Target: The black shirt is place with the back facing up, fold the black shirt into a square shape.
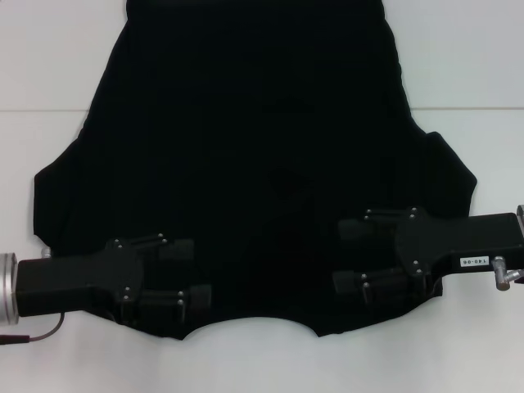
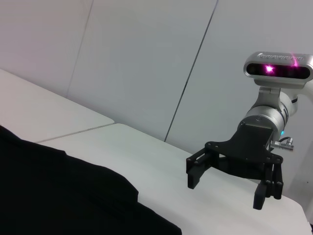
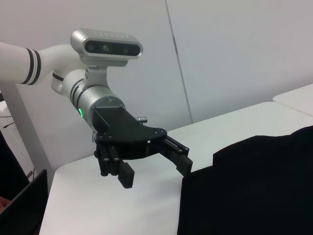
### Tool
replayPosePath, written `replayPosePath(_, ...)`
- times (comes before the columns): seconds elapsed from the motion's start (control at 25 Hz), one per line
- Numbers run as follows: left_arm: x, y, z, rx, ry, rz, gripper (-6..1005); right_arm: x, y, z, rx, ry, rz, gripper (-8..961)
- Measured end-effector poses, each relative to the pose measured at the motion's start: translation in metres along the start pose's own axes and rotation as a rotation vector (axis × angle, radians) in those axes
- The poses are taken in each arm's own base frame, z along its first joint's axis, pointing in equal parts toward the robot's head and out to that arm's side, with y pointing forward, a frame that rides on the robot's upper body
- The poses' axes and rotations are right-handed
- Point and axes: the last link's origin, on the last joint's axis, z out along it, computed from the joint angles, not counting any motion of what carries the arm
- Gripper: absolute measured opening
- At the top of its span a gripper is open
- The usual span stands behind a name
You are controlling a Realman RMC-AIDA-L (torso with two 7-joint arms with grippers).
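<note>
Head view: both open tools point(image 1: 195, 273) point(image 1: 350, 255) hover over black shirt point(image 1: 254, 164).

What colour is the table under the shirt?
White; the table shows best in the head view, around the black shirt.

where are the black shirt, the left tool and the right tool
black shirt point(image 1: 262, 164), head view, middle of the fabric
left tool point(image 1: 187, 272), head view, between its fingertips
right tool point(image 1: 348, 255), head view, between its fingertips
</note>
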Motion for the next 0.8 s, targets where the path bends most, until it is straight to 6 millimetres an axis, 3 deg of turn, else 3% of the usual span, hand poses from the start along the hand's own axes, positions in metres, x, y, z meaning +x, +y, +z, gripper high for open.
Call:
replayPosePath(0.64, 0.0003, -0.0002, -0.0001, 0.003, 0.005, -0.026, 890, 0.0007, 0.0004, 0.0011, 0.003, -0.008, 0.006, 908)
replayPosePath(0.8, 0.003, -0.0065, 0.0004, 0.036, 0.01, -0.118, 890, 0.0004, 0.0008, 0.0035, 0.003, -0.016, 0.01, 907)
